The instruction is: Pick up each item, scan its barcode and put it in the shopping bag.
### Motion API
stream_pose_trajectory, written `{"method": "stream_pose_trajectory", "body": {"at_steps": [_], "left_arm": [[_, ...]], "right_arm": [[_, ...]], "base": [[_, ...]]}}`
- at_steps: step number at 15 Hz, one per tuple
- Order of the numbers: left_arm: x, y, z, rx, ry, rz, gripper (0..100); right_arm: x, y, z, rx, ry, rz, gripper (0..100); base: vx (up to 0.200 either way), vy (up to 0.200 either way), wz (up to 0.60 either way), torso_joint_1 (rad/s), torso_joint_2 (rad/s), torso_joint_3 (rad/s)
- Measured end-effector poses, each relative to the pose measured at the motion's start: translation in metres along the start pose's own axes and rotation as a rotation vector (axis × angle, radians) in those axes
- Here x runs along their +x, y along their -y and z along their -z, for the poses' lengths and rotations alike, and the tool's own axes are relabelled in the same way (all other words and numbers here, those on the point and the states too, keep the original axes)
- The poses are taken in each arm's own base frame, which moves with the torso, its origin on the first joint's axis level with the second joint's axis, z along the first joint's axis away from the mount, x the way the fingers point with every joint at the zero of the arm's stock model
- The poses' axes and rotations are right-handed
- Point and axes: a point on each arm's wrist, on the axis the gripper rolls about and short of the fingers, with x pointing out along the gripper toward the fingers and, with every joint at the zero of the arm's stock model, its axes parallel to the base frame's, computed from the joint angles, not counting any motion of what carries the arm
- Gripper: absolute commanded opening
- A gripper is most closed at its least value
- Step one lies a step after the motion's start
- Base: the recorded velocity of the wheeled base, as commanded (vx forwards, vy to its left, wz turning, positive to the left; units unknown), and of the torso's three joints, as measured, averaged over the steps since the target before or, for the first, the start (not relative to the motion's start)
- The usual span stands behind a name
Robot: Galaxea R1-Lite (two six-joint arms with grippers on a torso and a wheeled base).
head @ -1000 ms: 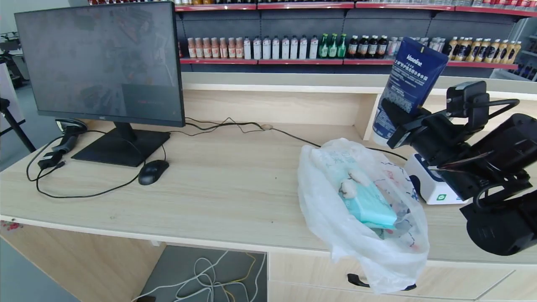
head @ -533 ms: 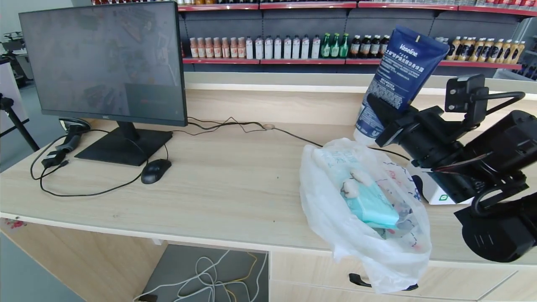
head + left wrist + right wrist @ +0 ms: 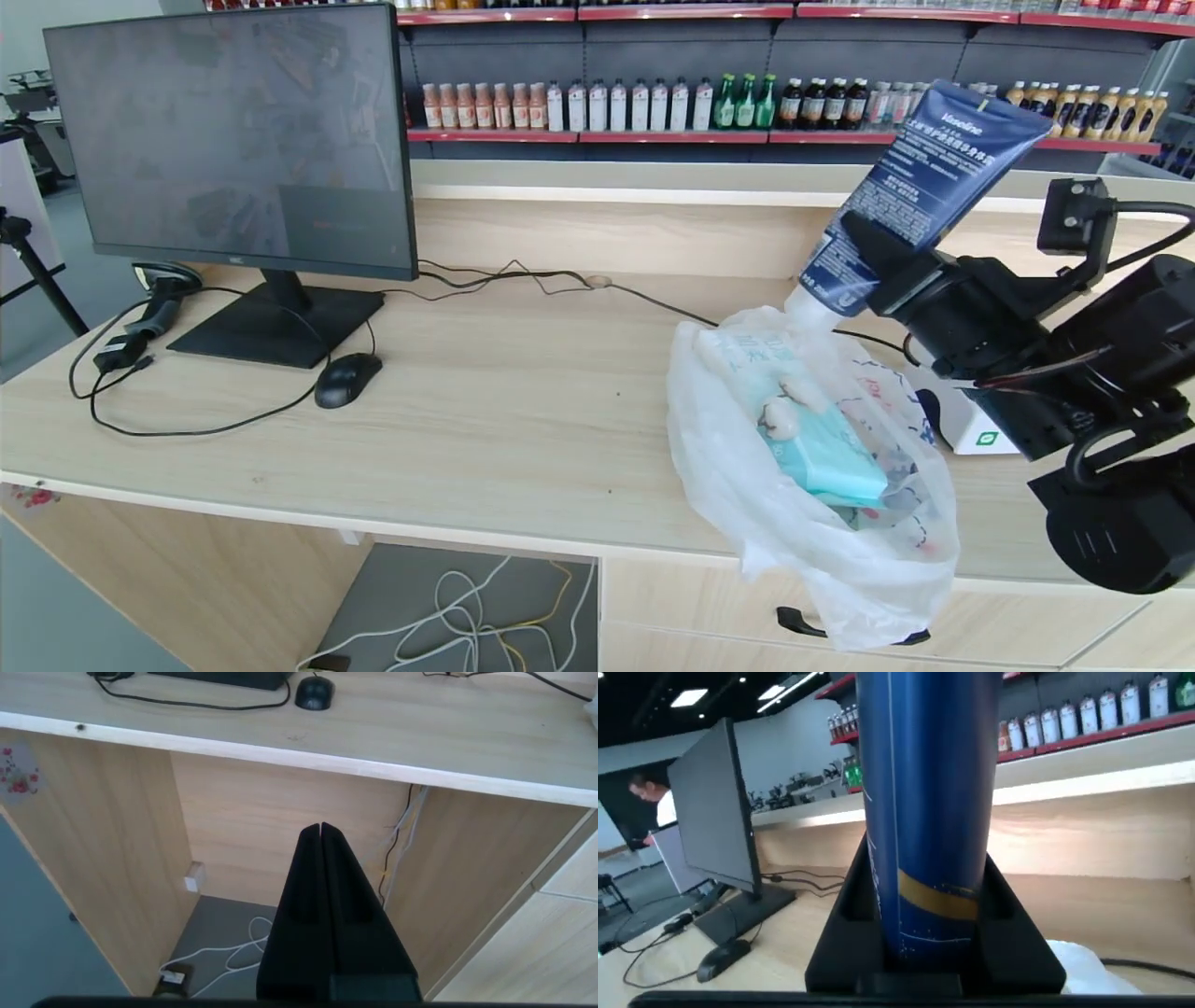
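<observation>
Our right gripper point(image 3: 876, 266) is clamped on the blue tube point(image 3: 924, 182), with a finger on either side of the tube's lower part, just above the pale cap end. The tube is tilted: its crimped end points up toward the shelves and its cap end points down at the mouth of the shopping bag point(image 3: 840, 551). We cannot tell whether the cap touches the plastic or sits just above it.

The bag lies on the counter point(image 3: 513, 420) near the front edge, and its lower end droops over that edge. Through the film we make out a teal pack point(image 3: 826, 457). What lies under the pack is too blurred to name. Just behind the bag stands a white box point(image 3: 966, 425), largely hidden by the bag and our right arm.

Our left gripper point(image 3: 320, 835) hangs low in front of the counter's open underside, fingers pressed together and holding nothing.

Well apart, at the counter's far left, stand a monitor point(image 3: 233, 140) and a mouse point(image 3: 347, 379). A handheld scanner point(image 3: 154, 303) is partly tucked behind the screen's corner.
</observation>
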Motion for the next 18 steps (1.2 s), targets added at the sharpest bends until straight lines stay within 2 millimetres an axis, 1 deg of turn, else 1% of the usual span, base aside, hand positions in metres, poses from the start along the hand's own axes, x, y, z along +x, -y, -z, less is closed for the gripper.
{"method": "stream_pose_trajectory", "body": {"at_steps": [3, 5, 6, 9, 11, 15, 18], "left_arm": [[0.0, 0.0, 0.0, -0.001, 0.002, 0.0, 0], [0.0, 0.0, 0.0, -0.002, 0.004, 0.0, 0], [0.0, 0.0, 0.0, -0.002, 0.004, 0.0, 0], [0.0, 0.0, -0.001, -0.005, 0.009, -0.001, 0], [0.0, 0.0, -0.001, -0.006, 0.009, -0.001, 0], [0.0, 0.0, -0.001, -0.007, 0.009, -0.001, 0], [0.0, 0.0, -0.001, -0.007, 0.009, -0.001, 0]], "right_arm": [[-0.02, 0.008, 0.013, 0.138, -0.075, 0.075, 0], [-0.033, 0.008, 0.023, 0.223, -0.127, 0.112, 0], [-0.034, 0.004, 0.026, 0.27, -0.131, 0.116, 0], [-0.026, -0.014, 0.031, 0.446, -0.064, 0.17, 0], [-0.026, -0.022, 0.037, 0.519, -0.067, 0.18, 0], [-0.034, -0.035, 0.049, 0.628, -0.119, 0.176, 0], [-0.034, -0.035, 0.056, 0.656, -0.136, 0.186, 0]], "base": [[0.0, 0.0, 0.0, 0.0, 0.0, 0.0], [0.0, 0.0, 0.0, 0.0, 0.0, 0.0], [0.0, 0.0, 0.0, 0.0, 0.0, 0.0], [0.0, 0.0, 0.0, 0.0, 0.0, 0.0], [0.0, 0.0, 0.0, 0.0, 0.0, 0.0], [0.0, 0.0, 0.0, 0.0, 0.0, 0.0], [0.0, 0.0, 0.0, 0.0, 0.0, 0.0]]}}
